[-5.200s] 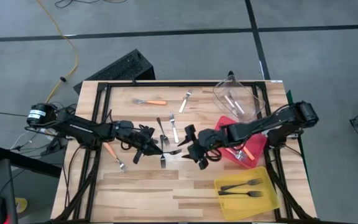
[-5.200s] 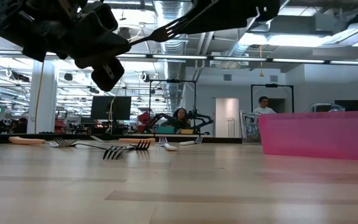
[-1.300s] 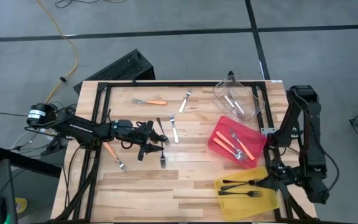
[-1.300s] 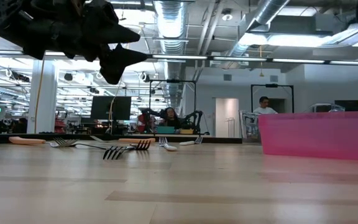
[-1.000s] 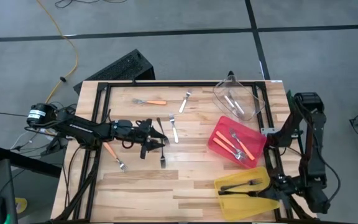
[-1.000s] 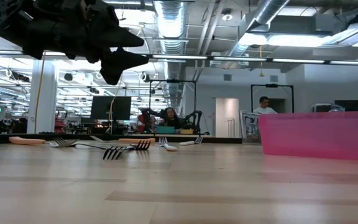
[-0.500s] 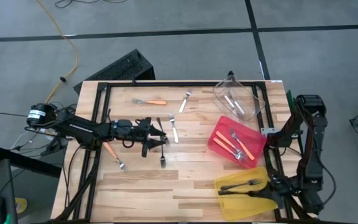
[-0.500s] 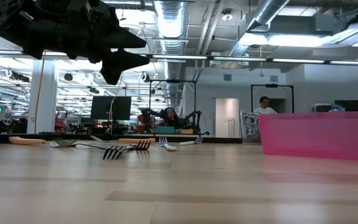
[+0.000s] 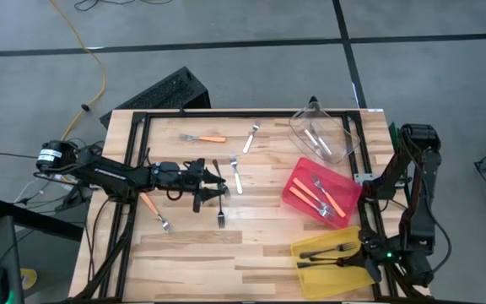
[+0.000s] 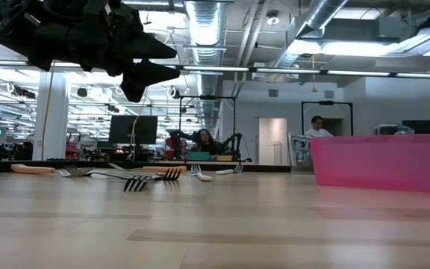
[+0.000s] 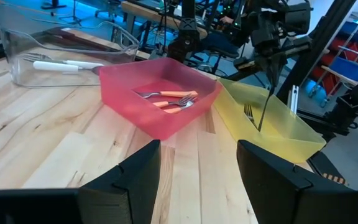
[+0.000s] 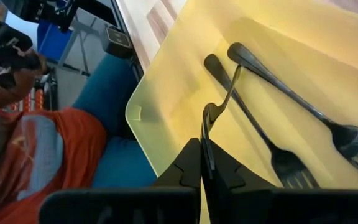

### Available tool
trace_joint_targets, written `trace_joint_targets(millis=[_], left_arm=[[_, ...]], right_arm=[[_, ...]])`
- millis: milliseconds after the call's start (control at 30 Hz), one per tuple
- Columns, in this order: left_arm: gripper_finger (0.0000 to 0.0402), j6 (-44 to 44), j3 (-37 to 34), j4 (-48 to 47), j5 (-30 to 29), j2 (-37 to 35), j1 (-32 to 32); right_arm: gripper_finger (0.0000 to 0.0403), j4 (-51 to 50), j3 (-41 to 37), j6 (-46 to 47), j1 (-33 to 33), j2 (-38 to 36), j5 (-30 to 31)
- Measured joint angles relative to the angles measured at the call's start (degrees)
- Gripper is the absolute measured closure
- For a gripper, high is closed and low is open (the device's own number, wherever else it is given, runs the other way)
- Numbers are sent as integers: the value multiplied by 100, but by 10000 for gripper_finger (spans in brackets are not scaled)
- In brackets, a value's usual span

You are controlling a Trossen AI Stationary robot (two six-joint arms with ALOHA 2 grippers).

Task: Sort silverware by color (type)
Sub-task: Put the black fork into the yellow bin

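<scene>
Two black forks (image 12: 272, 134) lie in the yellow bin (image 9: 332, 261), and the right claw (image 12: 202, 163) pinches a third black fork (image 12: 219, 106) above it. Left claw (image 9: 212, 192) hovers half open over loose forks (image 9: 221, 203) mid-worktop (image 9: 226, 245). Orange-handled forks (image 9: 326, 199) fill the red bin (image 9: 300, 176).

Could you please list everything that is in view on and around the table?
Table: one, pale wood.
Loose forks: six; two orange-handled, two pale, two black; left and middle.
Red bin: one, right, holds orange-handled forks.
Clear bin: one, far right, holds pale forks.
Yellow bin: one, near right, two black forks inside.
Person: one, orange top, beside table.
Left tool: open, over loose forks.
Right tool: shut on third black fork, over yellow bin.
</scene>
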Motion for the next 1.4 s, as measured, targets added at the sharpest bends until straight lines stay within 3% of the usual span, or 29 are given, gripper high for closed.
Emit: trace_joint_targets(millis=[433, 867, 1067, 1400], left_arm=[[207, -48, 0, -1, 2, 0, 0], [207, -48, 0, 0, 6, 0, 0], [207, -48, 0, -1, 6, 0, 0], [207, -48, 0, 0, 6, 0, 2]], right_arm=[[357, -79, 0, 154, -26, -10, -46], [351, -263, -1, 230, -386, -10, -740], [316, -281, -2, 233, -476, -8, -1286], [247, -235, -2, 281, -474, -5, -1579]])
